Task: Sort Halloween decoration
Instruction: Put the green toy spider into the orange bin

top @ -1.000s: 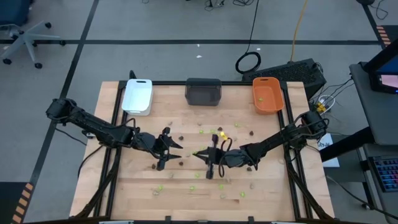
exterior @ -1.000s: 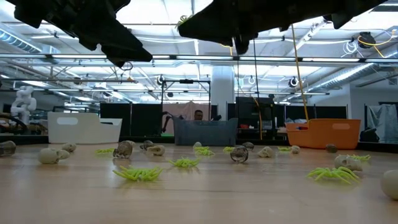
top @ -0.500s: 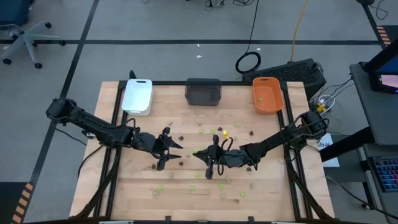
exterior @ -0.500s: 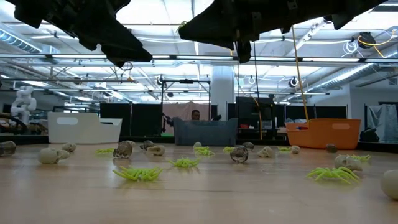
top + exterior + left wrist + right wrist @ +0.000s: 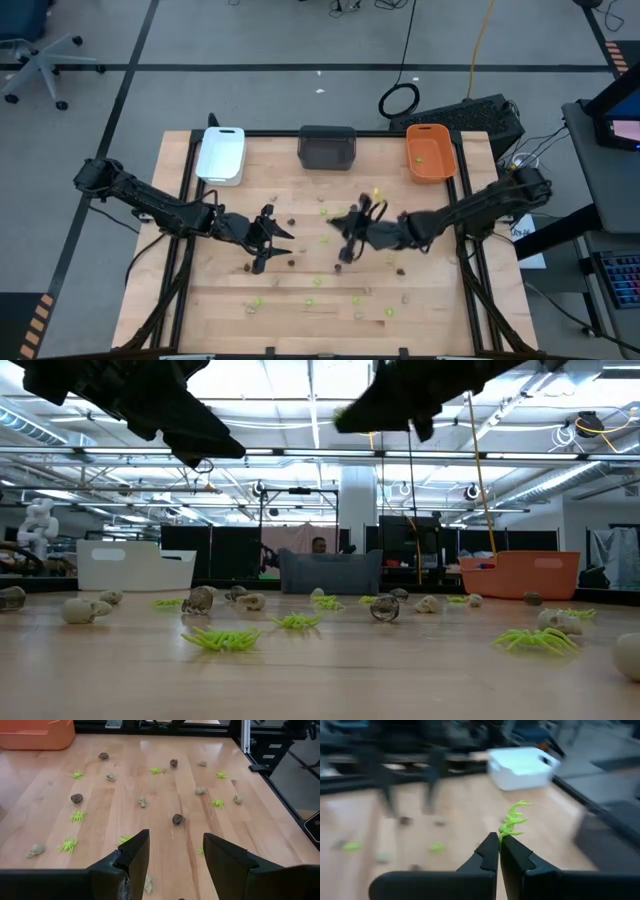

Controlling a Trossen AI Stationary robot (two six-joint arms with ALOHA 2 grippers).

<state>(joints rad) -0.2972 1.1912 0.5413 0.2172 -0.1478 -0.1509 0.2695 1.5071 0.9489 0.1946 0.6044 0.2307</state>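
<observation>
While right tool (image 5: 499, 851) hangs above table (image 5: 440, 300) centre, its fingers are pressed together on lime green spider (image 5: 514, 819) — spider legs stick out past fingertips. Left tool (image 5: 172, 855) hovers over table's left-centre, fingers partly open, nothing between them. Other decoration pieces (image 5: 177, 819) — green spiders, beige-grey and dark lumps — lie scattered over table. White tray (image 5: 221, 153), dark grey tray (image 5: 327, 147), orange tray (image 5: 431, 152) line far edge.

Scattered decoration pieces (image 5: 177, 819) clutter table (image 5: 440, 300) centre; three trays (image 5: 326, 147) line far edge.
</observation>
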